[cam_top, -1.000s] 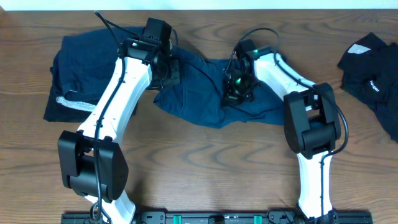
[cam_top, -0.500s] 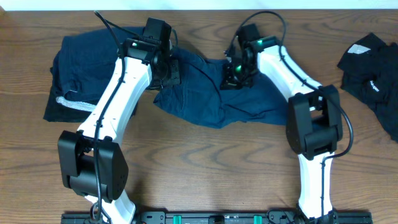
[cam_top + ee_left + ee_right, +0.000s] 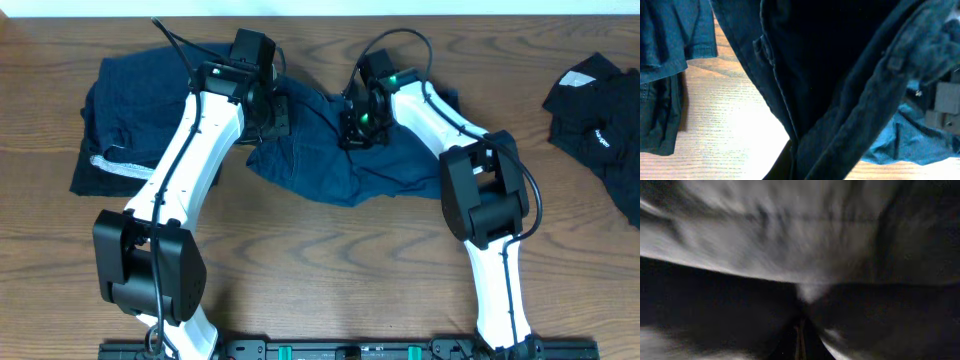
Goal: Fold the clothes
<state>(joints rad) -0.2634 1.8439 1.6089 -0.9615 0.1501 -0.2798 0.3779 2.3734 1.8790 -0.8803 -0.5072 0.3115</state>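
- The wide navy-blue cloth shorts [image 3: 320, 165] lay crumpled on the brown wooden surface [image 3: 330, 260], toward 12 o'clock from its middle, with both arms reaching over them.
- The left gripper [image 3: 277, 115] was pressed together on a fold at the shorts' 10 o'clock edge. In the left wrist view a stitched seam and a belt-loop band ran down into the jaws.
- The right gripper [image 3: 352, 130] was pressed together too, near the shorts' 12 o'clock edge. Its wrist view was blurred and full of cloth. How much cloth it had, if any, we could not tell.
- The two grippers stood near each other. We feared that a hard pull would drag the cloth out of the left pinch and drop that corner.
- If the left pinch had caught more than one layer, we expected the fold to haul the underside along and bunch instead of lying flat.
- A heap of dark navy-blue garments [image 3: 125, 120] sat at 9 o'clock, just beside the left arm. A sweep that way could have snagged it and spoiled both pieces.
- The black garment with white marks [image 3: 600, 110] at 3 o'clock lay well apart, so we saw little danger there.
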